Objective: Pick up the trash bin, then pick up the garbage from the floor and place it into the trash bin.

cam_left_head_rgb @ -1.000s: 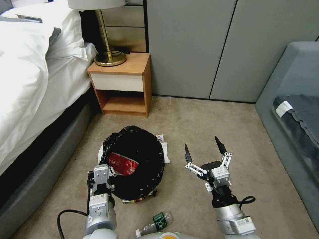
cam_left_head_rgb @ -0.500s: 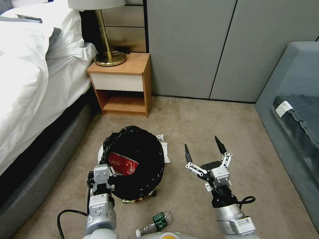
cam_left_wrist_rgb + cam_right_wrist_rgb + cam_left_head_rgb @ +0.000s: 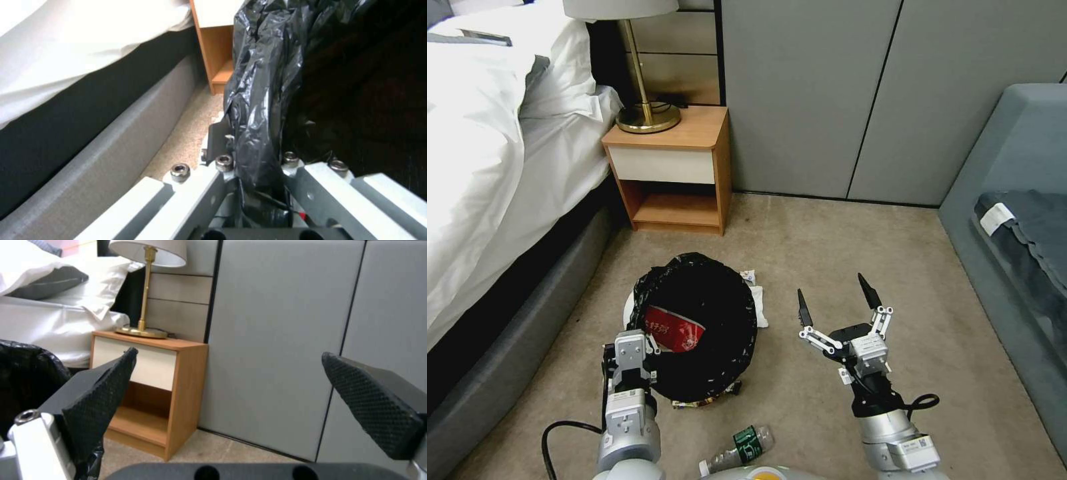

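Observation:
The trash bin [image 3: 714, 300], white with a black liner [image 3: 262, 83] over its rim, is held tilted above the floor [image 3: 840, 247]. My left gripper [image 3: 632, 333] is shut on its left rim, pinching the liner [image 3: 254, 156]. A red-and-white wrapper [image 3: 672, 330] lies inside the bin. Garbage on the carpet: a white tissue [image 3: 759, 305] and a small wrapper [image 3: 748, 275] beside the bin's far right, a yellow wrapper [image 3: 694, 402] under its near edge, and a plastic bottle [image 3: 739, 448] close to my base. My right gripper [image 3: 832, 297] [image 3: 236, 400] hangs open right of the bin, holding nothing.
A wooden nightstand [image 3: 672, 170] with a brass lamp [image 3: 644, 100] stands behind the bin. The bed [image 3: 487, 167] runs along the left and a grey sofa [image 3: 1014, 220] along the right. Grey wall panels [image 3: 860, 93] close the back. Open carpet lies between the sofa and the bin.

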Robot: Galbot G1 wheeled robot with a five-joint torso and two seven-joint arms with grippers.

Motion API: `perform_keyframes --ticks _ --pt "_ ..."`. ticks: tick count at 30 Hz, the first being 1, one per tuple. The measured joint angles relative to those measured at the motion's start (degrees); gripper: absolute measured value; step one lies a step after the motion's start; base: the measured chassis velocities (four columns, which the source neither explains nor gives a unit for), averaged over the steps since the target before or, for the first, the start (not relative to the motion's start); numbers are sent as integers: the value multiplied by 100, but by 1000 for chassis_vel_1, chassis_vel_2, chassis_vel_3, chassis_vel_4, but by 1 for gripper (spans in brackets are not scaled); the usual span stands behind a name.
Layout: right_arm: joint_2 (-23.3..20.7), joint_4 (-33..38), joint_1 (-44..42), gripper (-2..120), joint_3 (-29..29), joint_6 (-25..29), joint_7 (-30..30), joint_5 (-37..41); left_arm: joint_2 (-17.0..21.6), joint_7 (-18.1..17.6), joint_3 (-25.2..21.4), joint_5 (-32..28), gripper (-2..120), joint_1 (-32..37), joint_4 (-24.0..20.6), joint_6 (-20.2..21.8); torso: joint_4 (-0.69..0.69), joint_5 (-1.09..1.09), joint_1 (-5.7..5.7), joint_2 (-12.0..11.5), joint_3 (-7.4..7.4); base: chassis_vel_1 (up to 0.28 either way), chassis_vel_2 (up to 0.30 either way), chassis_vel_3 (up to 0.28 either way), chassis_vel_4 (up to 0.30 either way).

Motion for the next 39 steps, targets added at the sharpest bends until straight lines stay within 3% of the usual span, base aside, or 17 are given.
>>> perform_keyframes --ticks 14,15,22,25,39 --pt "-23 0 28 100 -13 -20 10 8 -1 93 -76 -94 1 -39 -7 -41 1 -1 0 0 0 0 0 0 0" --pt "-87 6 106 100 -59 -116 67 59 1 202 -197 -179 1 -84 -54 -87 -5 -1 0 0 0 0 0 0 0" --pt "-906 161 1138 100 -575 -1253 850 723 16 408 -272 -201 1 -71 -201 -109 6 2 0 0 0 0 0 0 0" --pt "-950 206 1128 100 -576 -1288 972 782 7 374 -230 -178 1 -55 -203 -74 -1 0 0 0 1 0 0 0 0" --pt "-1073 263 1053 100 -398 -1115 898 703 28 180 -225 -266 1 50 -319 222 -1 0 0 0 0 0 0 0 0"
